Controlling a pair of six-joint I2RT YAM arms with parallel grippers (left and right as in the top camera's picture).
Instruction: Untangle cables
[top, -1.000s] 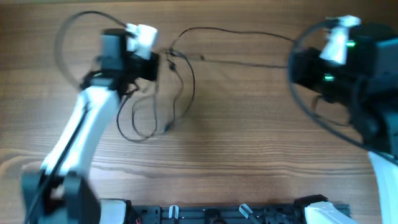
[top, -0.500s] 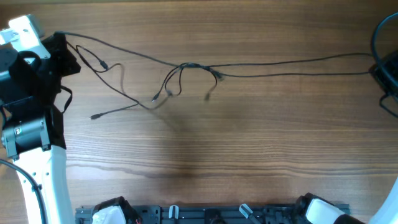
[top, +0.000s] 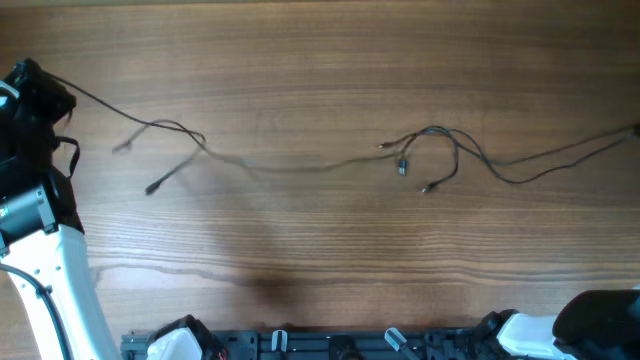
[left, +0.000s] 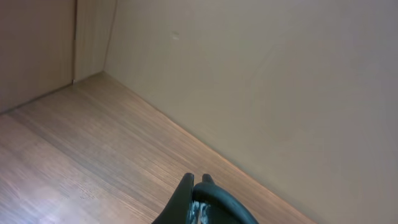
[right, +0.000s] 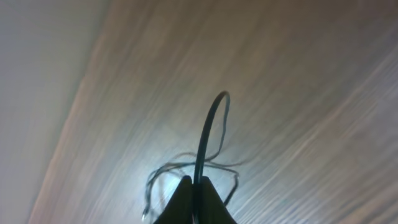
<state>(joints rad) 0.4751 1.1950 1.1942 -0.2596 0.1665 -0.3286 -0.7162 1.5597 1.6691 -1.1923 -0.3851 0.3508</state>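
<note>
Left gripper (left: 198, 180): I'm watching it clamping one strand end.
Right gripper (right: 194, 180): I'm watching it pinching another strand.
Cables (top: 432, 129): lying stretched across the table (top: 320, 260), looping mid-right.

thin black cables (top: 430, 128), stretched wide, loosely tangled

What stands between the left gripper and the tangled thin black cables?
Nothing visible. Between the left gripper and the thin black cables tangled right of centre lies only bare wooden table and their own stretched strand.
</note>
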